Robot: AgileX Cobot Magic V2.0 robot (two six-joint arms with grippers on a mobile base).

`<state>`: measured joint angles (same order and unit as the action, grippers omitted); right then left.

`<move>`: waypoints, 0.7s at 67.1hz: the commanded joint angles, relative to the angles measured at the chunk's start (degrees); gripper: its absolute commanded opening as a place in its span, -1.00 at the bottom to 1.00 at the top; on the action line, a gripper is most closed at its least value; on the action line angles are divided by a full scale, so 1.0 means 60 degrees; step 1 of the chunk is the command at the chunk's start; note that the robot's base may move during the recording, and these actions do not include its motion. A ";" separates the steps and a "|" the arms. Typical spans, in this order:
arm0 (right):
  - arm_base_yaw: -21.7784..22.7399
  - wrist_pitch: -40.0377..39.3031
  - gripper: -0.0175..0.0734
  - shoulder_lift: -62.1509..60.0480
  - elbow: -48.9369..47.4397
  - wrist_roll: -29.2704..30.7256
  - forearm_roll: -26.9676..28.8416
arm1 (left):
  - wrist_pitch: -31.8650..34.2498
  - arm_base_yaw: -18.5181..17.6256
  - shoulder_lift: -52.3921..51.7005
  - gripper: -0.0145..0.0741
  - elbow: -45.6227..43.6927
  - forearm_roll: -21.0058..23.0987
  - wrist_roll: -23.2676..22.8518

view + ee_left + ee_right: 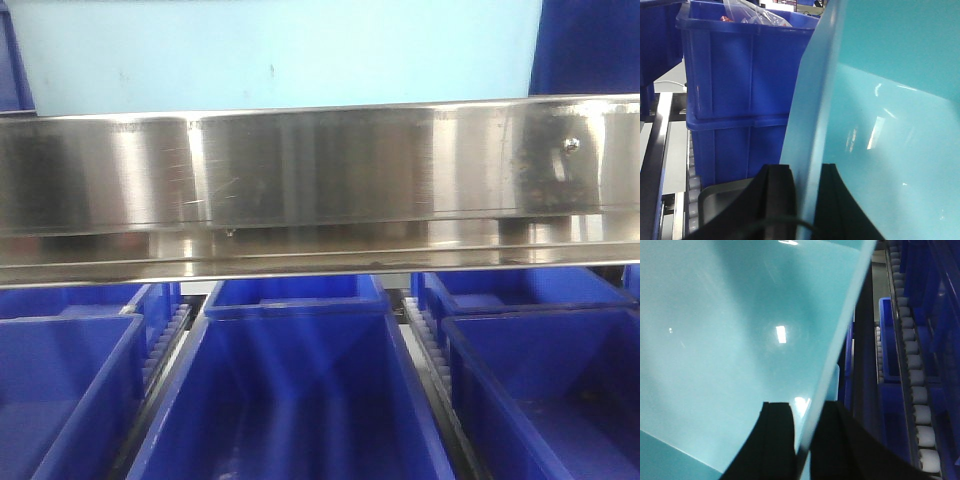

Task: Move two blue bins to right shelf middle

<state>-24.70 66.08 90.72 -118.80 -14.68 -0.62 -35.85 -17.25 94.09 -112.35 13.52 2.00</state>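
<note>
steel rail above blue bins, left claw, right claw pinching cropped turquoise bin

Brushed steel rail runs straight across, nine o'clock to three, and a pale cyan panel fills twelve above it. Below, centre blue bin sits open at six, left blue bin at eight, right blue bin at four, with white roller tracks between them.
</note>
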 commanded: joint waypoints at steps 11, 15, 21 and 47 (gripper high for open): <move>0.0016 -0.0171 -0.95 -0.0117 -0.0101 0.0283 -0.0013 | 0.0660 0.0044 -0.0079 -0.92 -0.0146 0.0200 -0.0191; 0.0016 -0.0171 -0.95 -0.0117 -0.0101 0.0283 -0.0013 | 0.0660 0.0044 -0.0079 -0.92 -0.0146 0.0200 -0.0191; 0.0016 -0.0171 -0.95 -0.0117 -0.0101 0.0283 -0.0013 | 0.0660 0.0044 -0.0079 -0.92 -0.0146 0.0200 -0.0191; 0.0016 -0.0171 -0.95 -0.0117 -0.0101 0.0283 -0.0013 | 0.0660 0.0044 -0.0079 -0.92 -0.0146 0.0200 -0.0191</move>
<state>-24.70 66.08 90.72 -118.80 -14.68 -0.62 -35.81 -17.25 94.09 -112.35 13.52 2.00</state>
